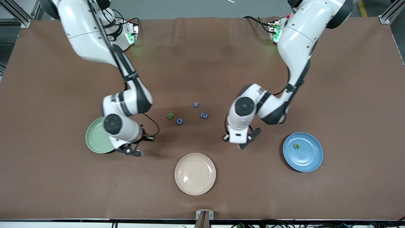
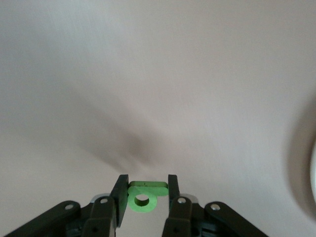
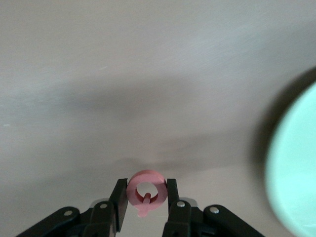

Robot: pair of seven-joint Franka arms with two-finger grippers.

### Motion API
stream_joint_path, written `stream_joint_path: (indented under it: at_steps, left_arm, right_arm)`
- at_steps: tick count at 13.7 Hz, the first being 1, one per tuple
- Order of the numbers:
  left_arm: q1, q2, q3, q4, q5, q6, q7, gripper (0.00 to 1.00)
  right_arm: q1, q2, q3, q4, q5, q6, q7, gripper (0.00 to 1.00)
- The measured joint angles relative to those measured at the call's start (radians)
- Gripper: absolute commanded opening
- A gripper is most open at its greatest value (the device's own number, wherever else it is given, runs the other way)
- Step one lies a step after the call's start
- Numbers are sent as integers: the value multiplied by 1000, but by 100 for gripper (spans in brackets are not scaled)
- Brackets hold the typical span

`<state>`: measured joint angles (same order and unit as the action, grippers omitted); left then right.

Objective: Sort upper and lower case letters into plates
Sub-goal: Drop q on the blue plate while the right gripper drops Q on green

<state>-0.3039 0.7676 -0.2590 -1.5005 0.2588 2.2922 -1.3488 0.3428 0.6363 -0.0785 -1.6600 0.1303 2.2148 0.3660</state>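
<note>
Letters: you had two of them in the air and the others on the brown table (image 1: 202,63) or in a plate.
Left gripper (image 2: 144,193): you saw its jaws closed on the green p-like letter (image 2: 143,196), held over bare table between the cream plate (image 1: 195,174) and the blue plate (image 1: 302,152).
Right gripper (image 3: 145,194): its jaws were closed on the pink Q (image 3: 145,193), held over the table just beside the mint green plate (image 1: 96,137).
Blue plate contents: the green n (image 1: 296,146) lay in it, toward the middle.
Mint plate: the right arm covered part of its rim in the front view, so you could not read all of its contents.
Letters on the table: the green B (image 1: 170,116) and blue G (image 1: 179,121) lay just beside each other; the blue x (image 1: 196,104) and blue m (image 1: 204,115) lay near them, toward the left arm's end.
Open room: you had bare cloth around each gripper, and wide bare table toward both ends and toward the bases.
In the way: the cream plate sat nearer the front camera than the loose letters, between the two coloured plates; the four loose letters lay between the two arms.
</note>
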Motion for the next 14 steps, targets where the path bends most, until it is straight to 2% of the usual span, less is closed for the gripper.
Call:
stream_joint_path:
  at_steps: [4,7,9,10,11,13,14]
  left_arm:
    - [155,-17,3,0,4,-43,297,2]
    - [256,-56,4,-7,6,-131,494,8]
    - [331,-69,5,-26,6,-140,611,9]
    - [363,-68,5,-36,14,-139,656,13]
    - [388,-66,5,-46,43,-136,686,23]
    - [419,-56,4,-58,123,-119,700,56]
    - [427,-49,4,-60,145,-106,700,81]
  right_arm:
    - [-151,-94,-1,-130,-3,5,-303,1]
    - [-215,-126,0,-213,-57,67,-425,1]
    - [-257,-139,0,-253,-73,97,-502,1]
    - [-282,-139,0,-262,-74,111,-543,1]
    - [-310,-139,0,-271,-74,135,-584,1]
    - [-351,-138,0,-298,-74,193,-641,1]
    - [-360,-135,1,-309,-74,211,-653,1]
